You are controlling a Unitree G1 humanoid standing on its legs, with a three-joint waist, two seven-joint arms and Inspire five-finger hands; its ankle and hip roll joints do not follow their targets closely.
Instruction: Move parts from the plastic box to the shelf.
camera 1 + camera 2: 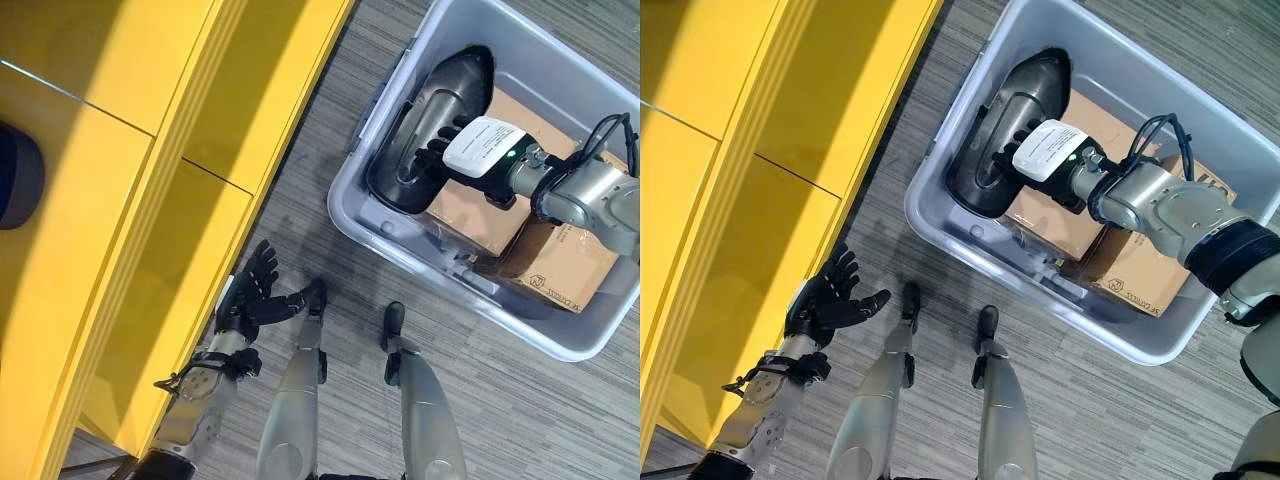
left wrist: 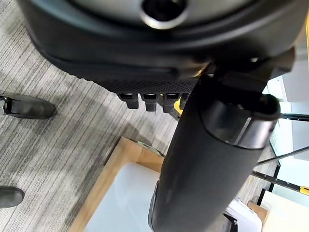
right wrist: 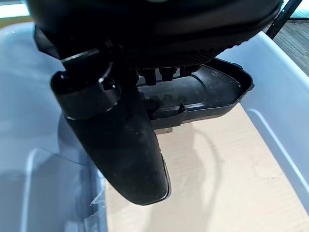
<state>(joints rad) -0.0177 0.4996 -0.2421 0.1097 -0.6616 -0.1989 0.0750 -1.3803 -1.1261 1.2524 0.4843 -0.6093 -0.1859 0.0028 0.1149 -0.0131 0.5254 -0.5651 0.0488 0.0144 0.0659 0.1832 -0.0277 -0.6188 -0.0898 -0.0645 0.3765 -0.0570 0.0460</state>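
Shelf (image 1: 120, 200): yellow, panelled, the largest item, along the robot's left side above grey striped carpet (image 1: 300, 180); one dark rounded object (image 1: 18, 175) sits at its far left edge, identity unclear.

Plastic box (image 1: 350, 190): pale grey tub on the floor ahead and to the right, well apart from the shelf; it contains the items below.

Cardboard cartons (image 1: 555, 265): brown, lying flat in the tub, filling its right and middle portions.

Black part (image 1: 440, 85): moulded shell-like housing with a raised rim and hollow interior, leaning against the tub's left wall, partly resting on a carton; by judgement rigid thin-walled plastic, light for its bulk, smooth and somewhat slippery on the curved outer face, liable to flex or crack if squeezed across the open side; the rim edge or the inner ribs seem the soundest place to take hold, since fingers can hook over them.

Right hand (image 1: 1015, 140): reaching into the tub, fingers down at the part's hollow; they are spread, not curled round the rim.

Left hand (image 1: 255, 290): low beside the shelf front, fingers spread and straight, holding nothing, idle.
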